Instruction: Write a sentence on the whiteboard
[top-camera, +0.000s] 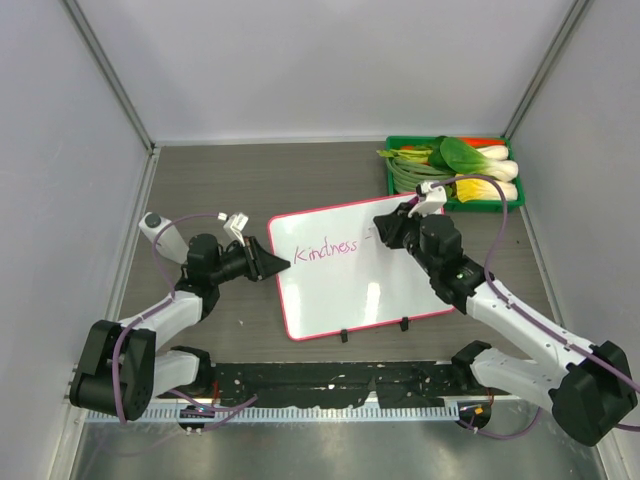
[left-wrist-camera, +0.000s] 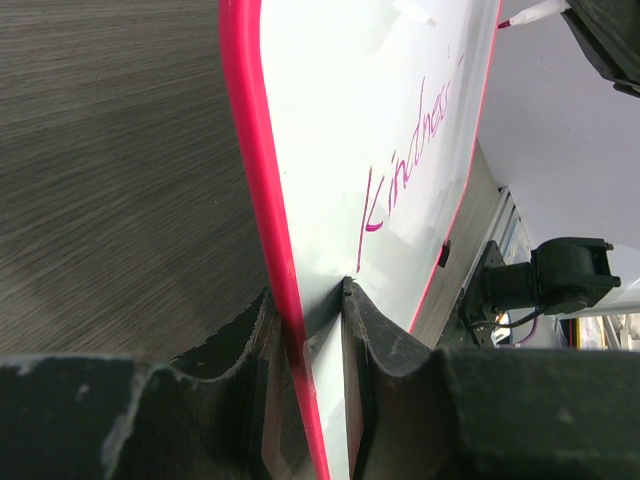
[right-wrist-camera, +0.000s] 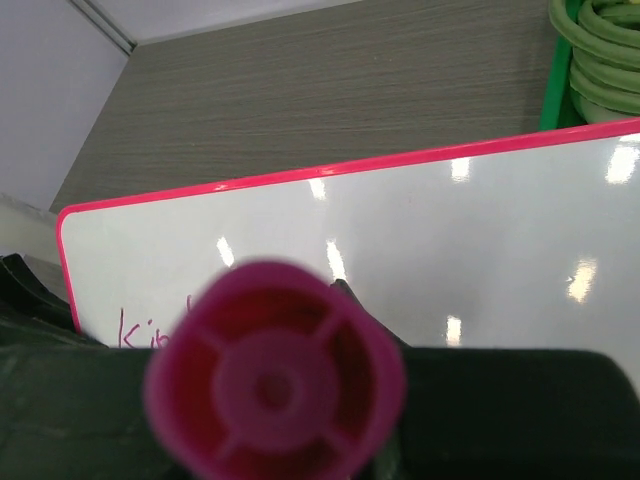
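Judging progress: partly done. The whiteboard (top-camera: 350, 290) is held tilted at table centre, with two black clips (top-camera: 343, 335) on its 6 o'clock edge. The left gripper (top-camera: 278, 263) is clamped on the board's 9 o'clock edge, frame pinched between the jaws. The right gripper (top-camera: 390, 225) is closed on the marker (right-wrist-camera: 275, 385) near the 1 o'clock corner. Of the sentence (top-camera: 325, 249), only "Kindness" and a dash are written; the rest is left. A green tray (top-camera: 389, 180) of vegetables (top-camera: 470, 160) is seen at 1 o'clock, near the marker arm; the writing area itself is not blocked.

Whiteboard (top-camera: 340, 290) is held tilted over the table (top-camera: 230, 185), vegetable tray (top-camera: 412, 140) behind its right corner
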